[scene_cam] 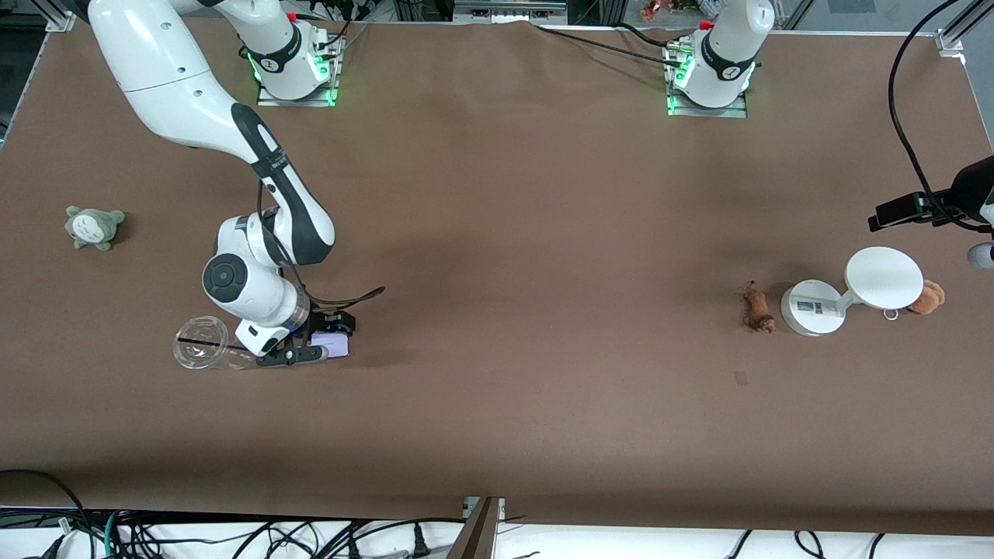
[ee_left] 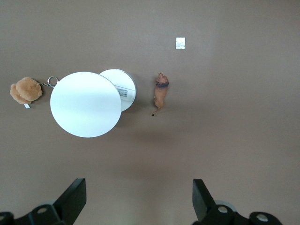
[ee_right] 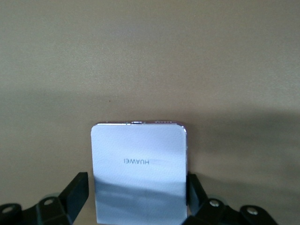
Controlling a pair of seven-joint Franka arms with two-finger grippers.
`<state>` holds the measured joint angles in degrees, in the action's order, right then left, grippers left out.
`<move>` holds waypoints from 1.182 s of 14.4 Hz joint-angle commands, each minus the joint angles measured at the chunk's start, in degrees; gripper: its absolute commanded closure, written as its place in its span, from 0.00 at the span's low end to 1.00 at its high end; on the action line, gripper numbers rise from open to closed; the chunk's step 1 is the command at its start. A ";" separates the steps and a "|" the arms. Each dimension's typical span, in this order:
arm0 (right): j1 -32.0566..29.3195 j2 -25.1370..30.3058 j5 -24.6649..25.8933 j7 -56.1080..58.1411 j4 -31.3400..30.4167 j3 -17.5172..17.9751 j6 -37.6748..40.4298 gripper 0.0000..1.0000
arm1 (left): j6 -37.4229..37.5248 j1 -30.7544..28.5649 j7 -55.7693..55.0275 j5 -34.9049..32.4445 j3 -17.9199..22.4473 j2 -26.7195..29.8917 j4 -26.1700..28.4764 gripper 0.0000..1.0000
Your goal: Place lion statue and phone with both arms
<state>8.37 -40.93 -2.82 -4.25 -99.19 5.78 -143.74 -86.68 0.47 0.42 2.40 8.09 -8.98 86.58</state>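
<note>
The phone (scene_cam: 335,345), a pale lavender-white slab, lies flat on the brown table toward the right arm's end. My right gripper (scene_cam: 322,338) is low over it, open, with a finger along each long side. In the right wrist view the phone (ee_right: 138,159) fills the gap between the fingers of the right gripper (ee_right: 136,183); one finger is at its edge, the other a little off. The lion statue (scene_cam: 757,307) lies toward the left arm's end. My left gripper (ee_left: 139,185) is open wide and empty, high above the table beside the lion statue (ee_left: 161,93).
A white stand with a round base (scene_cam: 811,308) and disc (scene_cam: 884,278) is beside the lion, with a brown plush (scene_cam: 928,297) next to the disc. A clear cup (scene_cam: 203,343) lies beside the right gripper. A grey-green plush (scene_cam: 93,227) sits at the right arm's end.
</note>
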 commanded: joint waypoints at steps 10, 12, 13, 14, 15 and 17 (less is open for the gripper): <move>-0.11 22.88 -1.14 0.03 -0.31 -0.15 24.51 0.00 | 0.19 -0.39 0.37 0.41 -0.36 -1.12 -1.95 0.00; -0.20 28.95 -0.70 -0.23 -0.22 -0.50 33.48 0.00 | 0.19 -0.30 0.37 0.32 -0.36 -1.12 -1.95 0.00; -0.37 31.24 -0.52 -0.41 -0.13 -0.50 36.14 0.00 | 0.19 -0.30 0.29 0.32 -0.36 -1.12 -1.95 0.00; -0.63 33.44 -0.26 -0.24 -0.22 -0.50 38.17 0.00 | 0.19 -0.30 0.37 0.32 -0.36 -1.12 -1.95 0.00; -0.63 35.47 0.26 -0.32 -0.13 -0.59 40.80 0.00 | 0.19 -0.39 0.37 0.32 -0.36 -1.12 -1.95 0.00; -0.72 39.16 0.79 -0.24 -0.13 -0.50 44.24 0.00 | 0.19 -0.30 0.37 0.32 -0.36 -1.12 -1.95 0.00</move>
<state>8.16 -5.62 -2.74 -4.25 -97.48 5.00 -101.81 -86.72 0.48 0.42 2.44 8.01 -9.36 86.25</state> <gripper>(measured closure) 0.000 0.000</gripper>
